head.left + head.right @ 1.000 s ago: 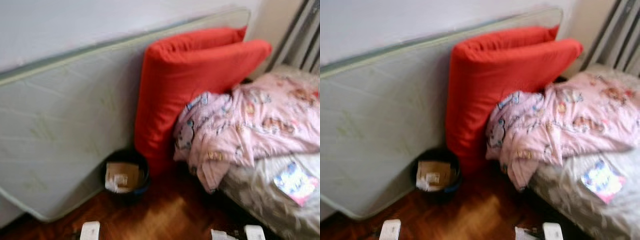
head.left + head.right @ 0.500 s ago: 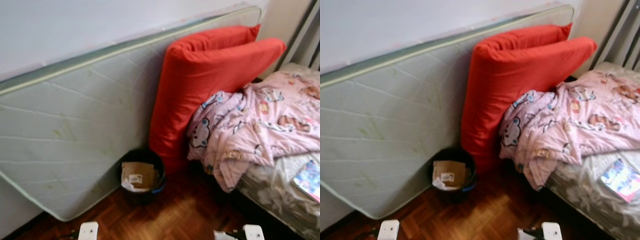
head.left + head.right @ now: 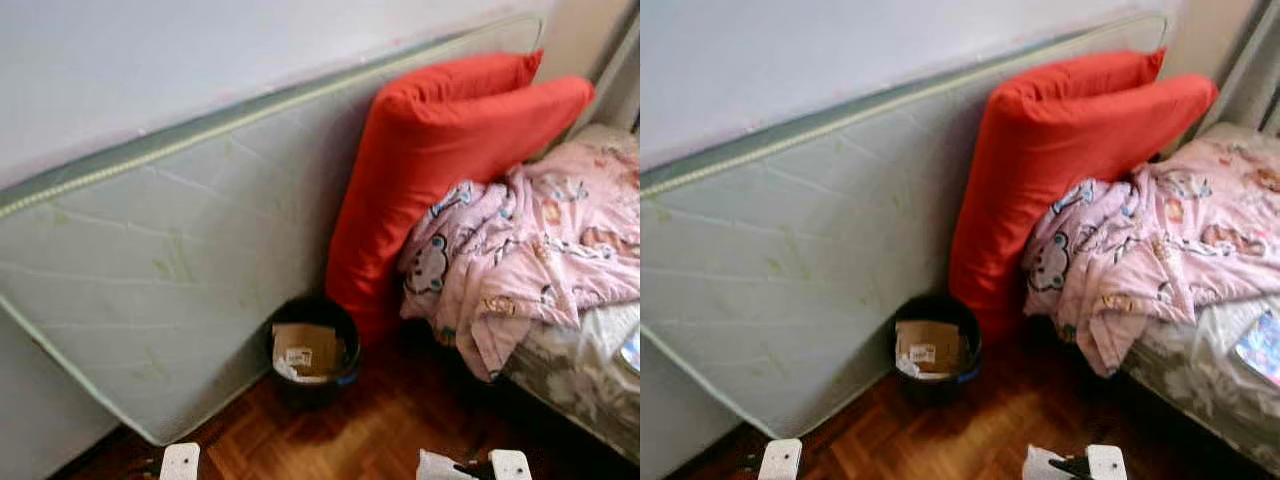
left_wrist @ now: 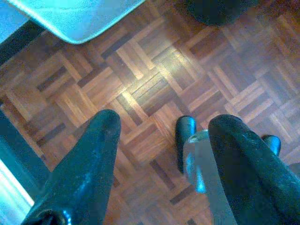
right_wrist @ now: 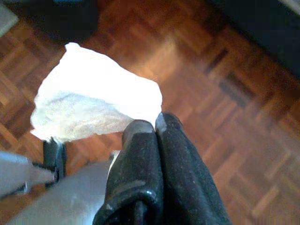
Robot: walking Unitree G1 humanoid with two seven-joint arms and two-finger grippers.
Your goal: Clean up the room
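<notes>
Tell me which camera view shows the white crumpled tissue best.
The right wrist view: the crumpled tissue is large and sharp there, pinched in the shut right pincer over the parquet floor. The eye views catch just a white corner of it at the bottom edge. The left wrist view looks at floor instead.

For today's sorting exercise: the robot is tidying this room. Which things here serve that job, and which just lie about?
Job: right gripper, shut on the tissue; bin.

Lying about: mattress, red cushion, pink blanket, bed, floor; left gripper, open.
</notes>
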